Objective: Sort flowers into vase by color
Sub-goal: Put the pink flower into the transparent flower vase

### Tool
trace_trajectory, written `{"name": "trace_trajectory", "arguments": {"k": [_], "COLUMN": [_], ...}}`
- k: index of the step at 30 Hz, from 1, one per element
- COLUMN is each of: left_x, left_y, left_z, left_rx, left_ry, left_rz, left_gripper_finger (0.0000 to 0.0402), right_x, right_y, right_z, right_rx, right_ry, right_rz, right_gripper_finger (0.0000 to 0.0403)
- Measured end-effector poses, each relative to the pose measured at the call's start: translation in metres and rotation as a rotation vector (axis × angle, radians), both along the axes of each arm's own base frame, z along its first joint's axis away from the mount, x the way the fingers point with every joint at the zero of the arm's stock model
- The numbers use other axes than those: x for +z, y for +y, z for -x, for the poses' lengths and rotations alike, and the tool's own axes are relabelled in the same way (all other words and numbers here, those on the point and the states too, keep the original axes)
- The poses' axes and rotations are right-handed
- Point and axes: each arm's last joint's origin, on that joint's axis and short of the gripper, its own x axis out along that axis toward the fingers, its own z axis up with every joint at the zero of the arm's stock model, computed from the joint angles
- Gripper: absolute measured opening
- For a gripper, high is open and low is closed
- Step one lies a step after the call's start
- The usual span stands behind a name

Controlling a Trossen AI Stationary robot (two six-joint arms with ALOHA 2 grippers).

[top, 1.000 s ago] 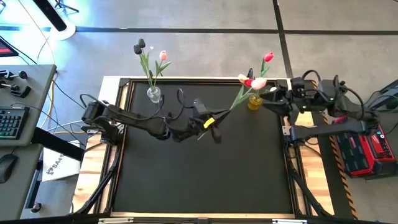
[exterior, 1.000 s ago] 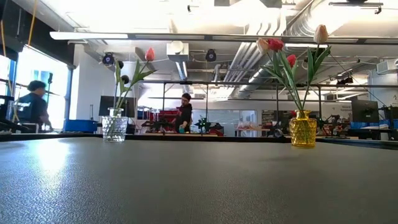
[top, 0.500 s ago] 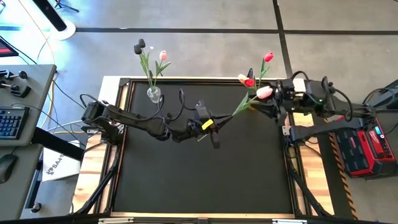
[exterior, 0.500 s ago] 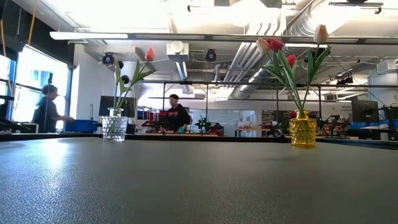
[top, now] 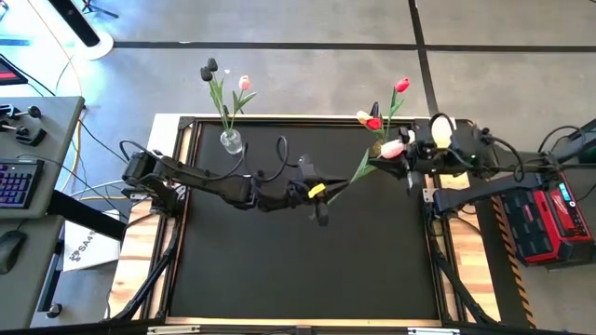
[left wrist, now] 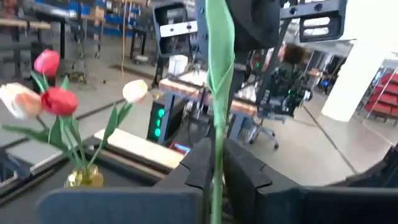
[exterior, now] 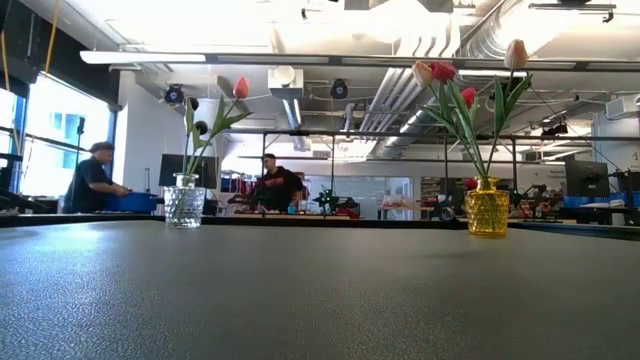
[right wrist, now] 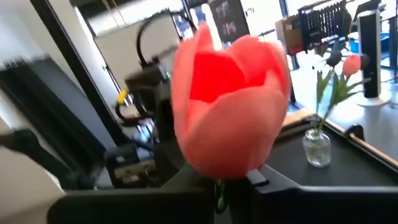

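While the left claw [top: 321, 191] clamped its green stem, the pink tulip [top: 392, 149] sat in the right claw [top: 408, 160], closed below its head.

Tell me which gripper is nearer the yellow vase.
Right. The right gripper is beside the yellow vase, at the head of a pink tulip. The left gripper holds that tulip's stem lower down, farther out over the table's middle.
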Motion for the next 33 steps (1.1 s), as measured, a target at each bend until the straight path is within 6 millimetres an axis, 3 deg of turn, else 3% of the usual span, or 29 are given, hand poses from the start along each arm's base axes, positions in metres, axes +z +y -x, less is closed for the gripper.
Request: {"name": "trace_trajectory", "arguments": {"k": [10,19,24,30,33], "left_x": [-0.005,-0.019,-0.020,-0.020,-0.020], "left_y": [0.002,0.005,0.005,0.004,0.003], "left_z": [-0.001,-0.004,-0.004,-0.004,-0.004], "left_rx": [-0.099,-0.248,-0.241,-0.260,-0.290], "left_ry": [0.036,0.147,0.148,0.156,0.164], "left_rz": [0.057,0.154,0.182,0.153,0.119], "left_gripper_finger": [0.0101,0.0122,0.0096,0.0010,0.0007], "right_x": [-0.015,-0.018,-0.017,-0.019,-0.019], "right_y": [0.011,0.015,0.015,0.015,0.015], "right_z": [-0.019,-0.033,-0.034,-0.034,-0.034], "right_rx": [0.117,0.145,0.149,0.146,0.148], "right_ry": [0.113,0.118,0.104,0.122,0.126], "right_rz": [0.071,0.054,0.043,0.018,0.019], "right_gripper_finger": [0.0003,0.0001,0.0001,0.0001,0.0004]}}
